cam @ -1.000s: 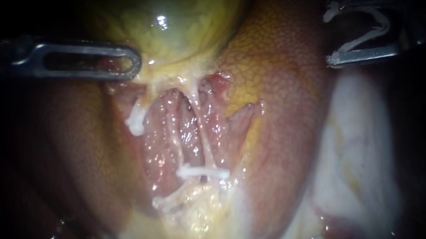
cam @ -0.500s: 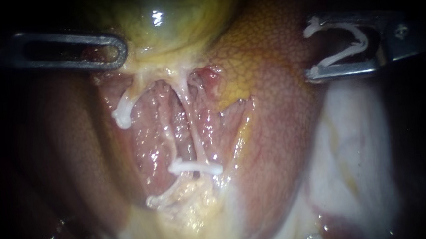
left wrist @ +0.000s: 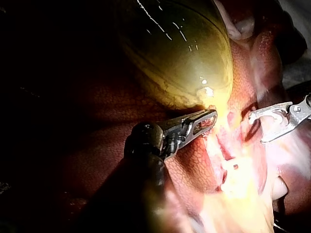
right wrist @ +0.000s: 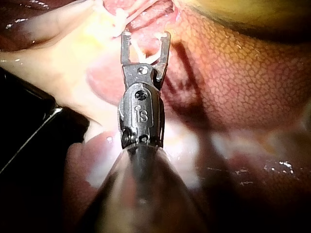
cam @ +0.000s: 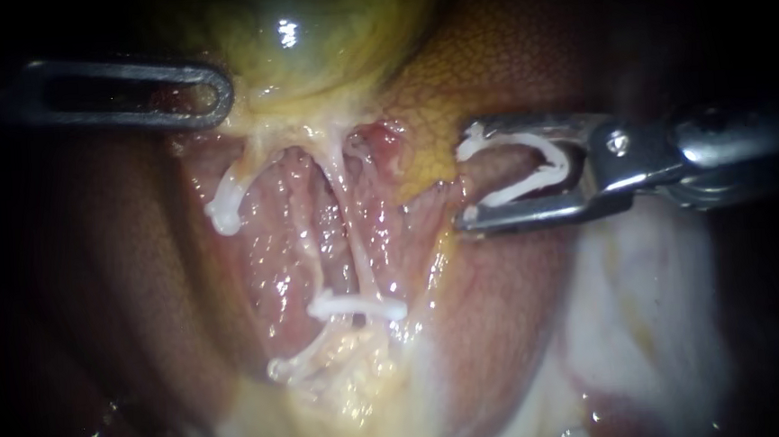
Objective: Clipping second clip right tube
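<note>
On the right, right instrument (cam: 468, 179) jaws, spread wide, carry an unclosed white clip (cam: 519, 191) over the liver (cam: 502, 284); left instrument (cam: 218, 94) jaws grip the gallbladder (cam: 324, 33).

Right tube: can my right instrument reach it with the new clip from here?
Probably yes. Right instrument, holding the new clip, faces the right tube across liver; nothing lies between. Aim above the set clip. The left instrument grips the gallbladder.

You see the gallbladder (cam: 325, 42) yellow-green, the liver (cam: 498, 76) orange-brown with a fine netted pattern, each clip (cam: 356, 307) white, and your left instrument (cam: 219, 93) and right instrument (cam: 466, 179) steel grey.
</note>
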Motion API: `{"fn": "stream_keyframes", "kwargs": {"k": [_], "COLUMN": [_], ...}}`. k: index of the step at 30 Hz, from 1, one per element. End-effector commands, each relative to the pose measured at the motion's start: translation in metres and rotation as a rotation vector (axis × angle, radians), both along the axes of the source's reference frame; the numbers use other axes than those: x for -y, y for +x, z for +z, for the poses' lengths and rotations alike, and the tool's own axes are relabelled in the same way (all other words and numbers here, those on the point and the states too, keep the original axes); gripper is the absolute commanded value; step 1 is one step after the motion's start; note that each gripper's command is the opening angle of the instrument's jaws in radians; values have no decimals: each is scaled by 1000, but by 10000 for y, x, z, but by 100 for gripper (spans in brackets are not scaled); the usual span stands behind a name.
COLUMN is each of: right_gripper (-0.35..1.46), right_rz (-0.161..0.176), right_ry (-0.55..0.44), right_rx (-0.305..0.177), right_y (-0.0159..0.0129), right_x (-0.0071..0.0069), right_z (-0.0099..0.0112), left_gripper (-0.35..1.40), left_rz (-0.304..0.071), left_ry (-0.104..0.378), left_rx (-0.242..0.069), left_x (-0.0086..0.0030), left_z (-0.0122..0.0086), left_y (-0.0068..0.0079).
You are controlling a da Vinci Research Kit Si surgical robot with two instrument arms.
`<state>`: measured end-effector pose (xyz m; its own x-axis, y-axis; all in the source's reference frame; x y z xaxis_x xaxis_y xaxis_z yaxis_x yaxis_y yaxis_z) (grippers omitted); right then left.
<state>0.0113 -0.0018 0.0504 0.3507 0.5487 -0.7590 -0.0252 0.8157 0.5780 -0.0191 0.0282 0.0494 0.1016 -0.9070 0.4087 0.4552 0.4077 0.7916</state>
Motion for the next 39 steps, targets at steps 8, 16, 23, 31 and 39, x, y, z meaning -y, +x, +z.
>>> {"fn": "stream_keyframes", "kwargs": {"k": [8,16,23,31,39], "right_gripper": [48,48,48,46,45], "right_rz": [-18,-14,-23,-18,-33], "right_ry": [63,101,141,259,348], "right_rx": [-17,-15,-24,-154,-288], "right_y": [27,49,59,68,74], "right_x": [20,33,39,40,41], "right_z": [23,45,58,64,62], "left_gripper": [-35,-35,-35,-35,-35], "left_rz": [-1,-2,-3,-3,-3], "left_ry": [-1,-2,-2,-2,-2], "left_rx": [-1,-2,-2,-2,-2], "left_x": [1,2,3,4,4], "left_z": [1,1,0,0,0], "left_y": [-1,-2,-2,-3,-3]}}
